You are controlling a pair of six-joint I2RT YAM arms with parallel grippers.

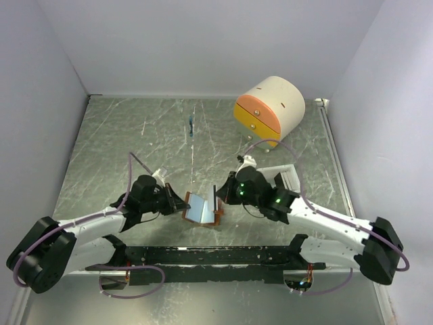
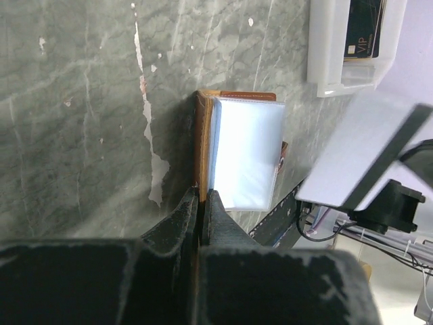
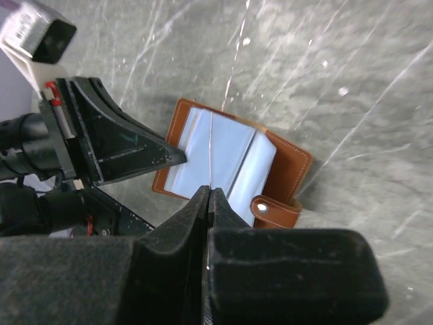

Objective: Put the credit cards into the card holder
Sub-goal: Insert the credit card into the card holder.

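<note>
The brown card holder (image 1: 201, 209) lies open at the table's near middle, pale blue-grey pockets up. My left gripper (image 1: 181, 201) is shut on its left cover; in the left wrist view the fingertips (image 2: 201, 198) pinch the brown edge (image 2: 201, 135). My right gripper (image 1: 218, 194) is shut on a thin credit card (image 1: 214, 198) held on edge over the holder. In the right wrist view the gripper (image 3: 208, 193) holds the card (image 3: 211, 159) as a thin line above the pockets (image 3: 237, 159), with the snap strap (image 3: 274, 211) at the right. A dark card (image 2: 362, 30) lies in the tray.
A white tray (image 1: 289, 177) sits right of the holder, partly behind my right arm; it also shows in the left wrist view (image 2: 325, 47). A cream-and-orange drawer box (image 1: 269, 105) stands at the back right. A small blue item (image 1: 192, 126) lies at the back middle.
</note>
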